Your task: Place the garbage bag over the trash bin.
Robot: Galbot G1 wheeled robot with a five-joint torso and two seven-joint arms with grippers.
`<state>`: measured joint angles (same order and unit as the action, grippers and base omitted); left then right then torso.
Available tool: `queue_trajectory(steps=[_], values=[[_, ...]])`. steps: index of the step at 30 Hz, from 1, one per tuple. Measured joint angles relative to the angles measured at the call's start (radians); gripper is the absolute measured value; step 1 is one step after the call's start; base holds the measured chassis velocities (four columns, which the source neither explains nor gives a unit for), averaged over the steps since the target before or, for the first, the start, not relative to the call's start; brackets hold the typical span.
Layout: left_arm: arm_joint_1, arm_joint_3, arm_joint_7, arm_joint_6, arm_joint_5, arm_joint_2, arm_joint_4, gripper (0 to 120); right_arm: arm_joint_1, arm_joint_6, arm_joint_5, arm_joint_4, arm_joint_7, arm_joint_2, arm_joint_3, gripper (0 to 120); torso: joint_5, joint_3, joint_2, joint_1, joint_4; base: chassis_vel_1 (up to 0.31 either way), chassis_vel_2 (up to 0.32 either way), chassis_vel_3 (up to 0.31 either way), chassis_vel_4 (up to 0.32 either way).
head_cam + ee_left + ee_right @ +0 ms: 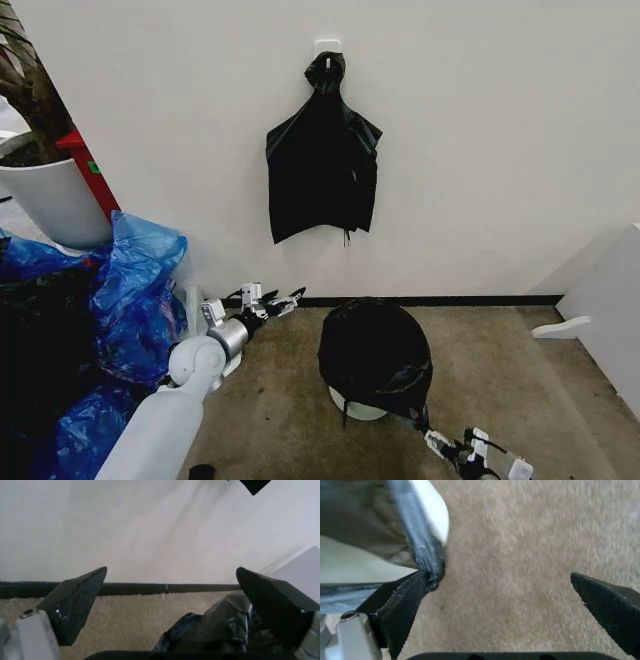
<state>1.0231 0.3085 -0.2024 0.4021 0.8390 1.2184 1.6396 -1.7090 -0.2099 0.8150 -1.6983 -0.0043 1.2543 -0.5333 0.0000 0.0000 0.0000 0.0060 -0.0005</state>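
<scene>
Glossy black garbage bag, cream-white trash bin, beige carpet, blue bags

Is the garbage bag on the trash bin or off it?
On: the garbage bag drapes over the bin's top and sides, leaving the trash bin showing white at its base.

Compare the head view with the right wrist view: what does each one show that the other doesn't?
Head view alone: the left gripper open beside the bin, a bundle of black bags hanging on the wall, blue bags at left. Right wrist view alone: the right gripper open, one finger touching the garbage bag's hem. Both: the bag over the trash bin, and carpet.
</scene>
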Motion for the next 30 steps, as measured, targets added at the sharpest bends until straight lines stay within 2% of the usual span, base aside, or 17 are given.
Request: queue_trajectory(steps=[9,17,22,27,29,30], values=[[-0.003,-0.007,0.011,0.004,-0.013,0.012,-0.016,100,-0.061,-0.001,-0.001,-0.167,0.04,-0.016,-0.024,100,0.0,0.0,0.0,0.0,0.0002,0.0,0.0,0.0,0.0],[0.01,0.003,0.025,0.003,-0.02,0.009,-0.011,100,-0.153,0.04,-0.077,-0.293,0.045,-0.012,-0.037,100,-0.0001,0.0,0.0,0.0,0.0002,0.0,0.0,0.0,0.0],[0.054,0.03,0.055,-0.027,-0.04,0.001,0.045,100,-0.208,0.101,-0.17,-0.4,0.039,0.005,-0.054,100,0.0002,0.0,0.0,0.0,0.0,0.0,0.0,0.0,0.0],[0.115,0.051,0.077,-0.067,-0.082,-0.007,0.108,100,-0.22,0.117,-0.192,-0.49,0.039,0.012,-0.081,100,0.0,0.0,0.0,0.0,0.0,0.0,0.0,0.0,0.0],[0.182,0.078,0.093,-0.147,-0.191,-0.008,0.174,100,-0.209,0.117,-0.196,-0.564,0.044,0.006,-0.11,100,-0.0001,0.0,0.0,0.0,0.0004,0.0,0.0,0.0,0.0],[0.187,0.08,0.095,-0.154,-0.2,-0.008,0.178,100,-0.208,0.117,-0.196,-0.569,0.045,0.005,-0.111,100,-0.0001,0.0,0.0,0.0,0.0004,0.0,0.0,0.0,0.0]])
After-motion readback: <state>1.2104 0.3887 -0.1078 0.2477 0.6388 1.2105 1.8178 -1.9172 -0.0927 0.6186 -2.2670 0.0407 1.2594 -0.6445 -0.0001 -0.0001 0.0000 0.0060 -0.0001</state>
